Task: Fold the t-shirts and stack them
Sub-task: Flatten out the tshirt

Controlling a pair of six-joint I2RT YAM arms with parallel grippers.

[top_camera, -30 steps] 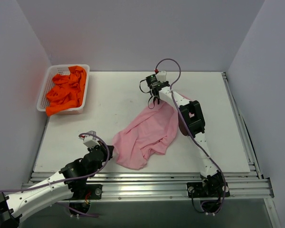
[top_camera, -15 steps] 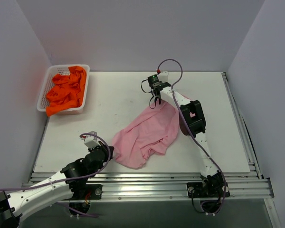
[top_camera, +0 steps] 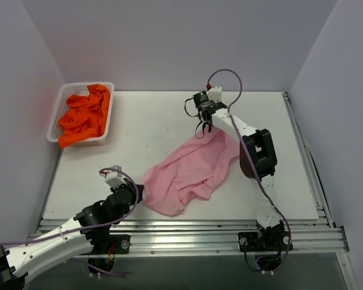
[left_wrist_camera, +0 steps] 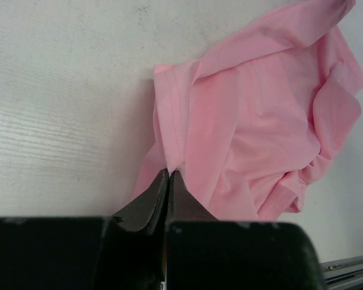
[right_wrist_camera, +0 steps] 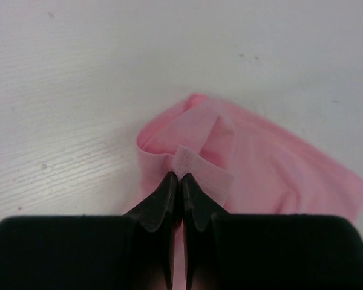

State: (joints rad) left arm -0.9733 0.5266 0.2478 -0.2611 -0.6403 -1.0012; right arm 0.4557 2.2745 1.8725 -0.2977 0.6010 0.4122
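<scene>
Pink t-shirt: we see the pink t-shirt (top_camera: 190,172) lying bunched up on the white table (top_camera: 145,121), in the middle, between the two arms.
Left gripper: we see the left gripper (left_wrist_camera: 169,176) down low at the near left edge of the shirt. Its two fingers are pressed together and they pinch the hem.
Right gripper: we see the right gripper (right_wrist_camera: 180,180) at the far corner of the shirt. Its fingers are pressed together on a little fold of pink cloth.
Shape of the shirt: we see it run from one gripper to the other, full of wrinkles and folds.
Orange t-shirts: we see the orange t-shirts (top_camera: 85,115) heaped in the white basket (top_camera: 55,119) at the far left of the table, well apart from the pink one.
</scene>
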